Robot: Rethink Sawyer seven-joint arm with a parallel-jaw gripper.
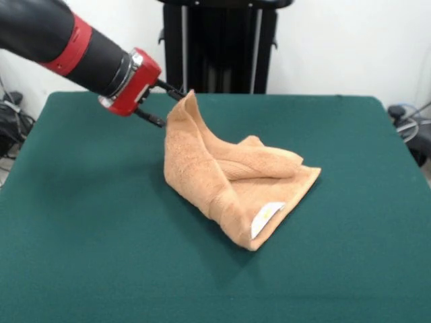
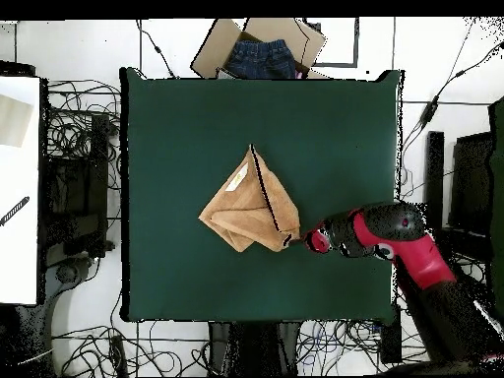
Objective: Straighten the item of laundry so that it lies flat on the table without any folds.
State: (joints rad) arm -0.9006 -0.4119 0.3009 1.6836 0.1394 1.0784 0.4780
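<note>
Tan terry towel (image 1: 232, 178) lies folded mid-table (image 1: 101, 256) — one corner raised, white label (image 1: 267, 219) facing up.

The arm (image 1: 47, 33) at the upper left of the front view is a thick black cylinder ringed by a red band, narrowing to a silver collar and a boxy red wrist block (image 1: 131, 82). From that block project the slim black prongs of the claw (image 1: 167, 106). In the overhead view, lower right, the arm's casing shows red with black joints
</note>
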